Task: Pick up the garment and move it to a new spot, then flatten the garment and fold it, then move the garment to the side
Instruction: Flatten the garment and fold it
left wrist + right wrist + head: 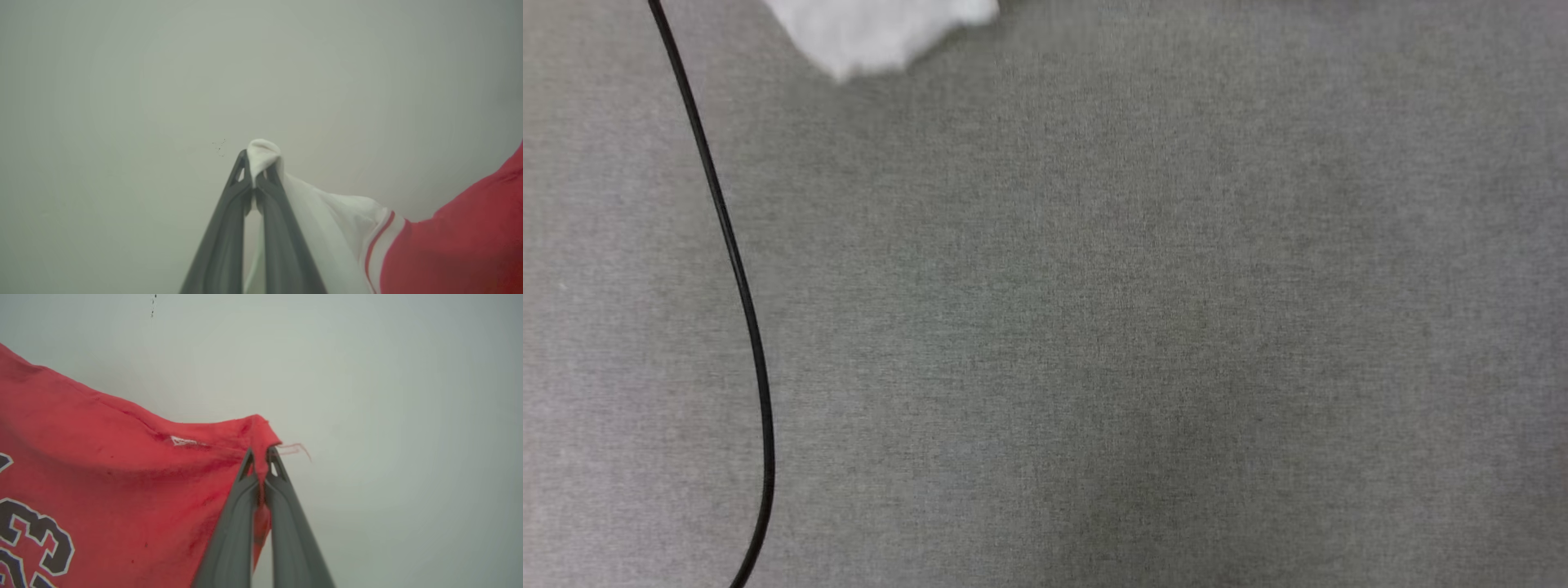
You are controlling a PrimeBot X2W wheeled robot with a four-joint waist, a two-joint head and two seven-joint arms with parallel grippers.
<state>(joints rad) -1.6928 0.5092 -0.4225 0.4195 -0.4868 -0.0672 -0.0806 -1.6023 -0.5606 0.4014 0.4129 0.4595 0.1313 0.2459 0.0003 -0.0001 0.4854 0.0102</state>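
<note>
left end effector [257,164] clamped, pinching garment [327,220]

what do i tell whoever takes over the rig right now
Left gripper: shut on a white sleeve of the garment.
Right gripper: shut on a red edge of the garment, number print facing its camera.
Garment: apparently lifted between both grippers; a white bit shows at the top of the head view, over the grey surface, near a black cable.
Done: pickup.
Left: lay it at the new spot, flatten, fold, move aside.
</note>
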